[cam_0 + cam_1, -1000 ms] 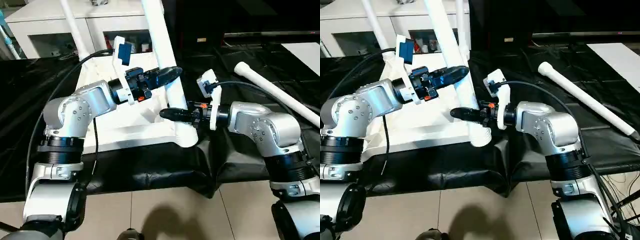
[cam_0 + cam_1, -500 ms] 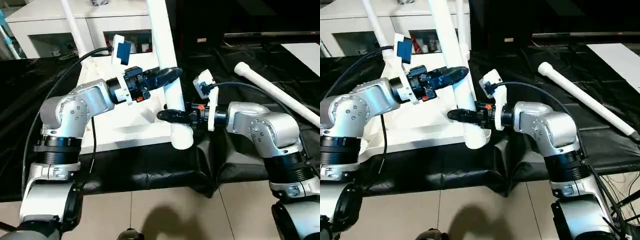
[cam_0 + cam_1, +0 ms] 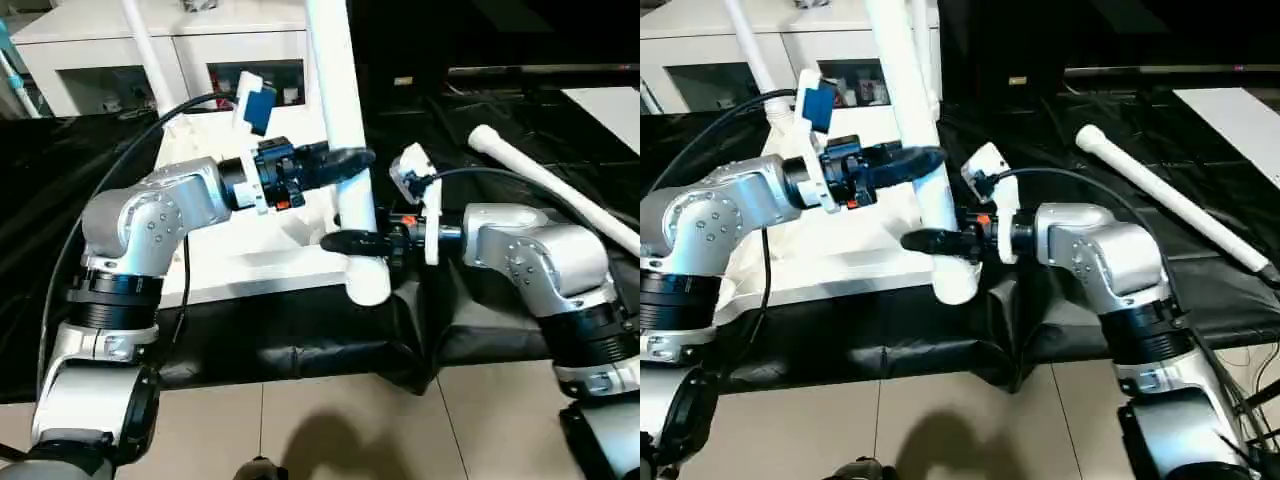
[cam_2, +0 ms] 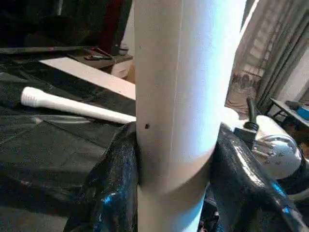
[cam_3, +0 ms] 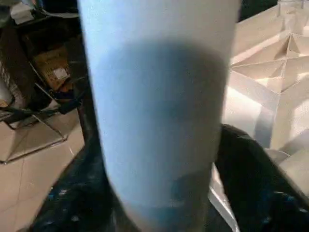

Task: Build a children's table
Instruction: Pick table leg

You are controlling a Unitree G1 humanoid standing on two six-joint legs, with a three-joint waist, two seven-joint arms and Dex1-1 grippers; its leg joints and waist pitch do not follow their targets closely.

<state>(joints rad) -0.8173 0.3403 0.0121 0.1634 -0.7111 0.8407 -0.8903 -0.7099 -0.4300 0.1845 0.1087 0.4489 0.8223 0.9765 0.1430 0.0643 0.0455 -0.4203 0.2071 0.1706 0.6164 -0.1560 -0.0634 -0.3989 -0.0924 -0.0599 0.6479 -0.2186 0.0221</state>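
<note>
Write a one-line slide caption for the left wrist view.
Left gripper fingers clasp an upright white table leg; a spare leg lies on black sheeting behind.

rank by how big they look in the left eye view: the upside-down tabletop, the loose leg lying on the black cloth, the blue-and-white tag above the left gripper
1. tabletop, largest, though partly hidden by the arm
2. loose leg
3. blue-and-white tag, clearly smallest, despite sitting nearer the camera

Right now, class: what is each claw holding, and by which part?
Left claw grips the upright white tapered tube leg mid-shaft. Right claw flanks its lower end above the corner socket; its grip cannot be told.
</note>
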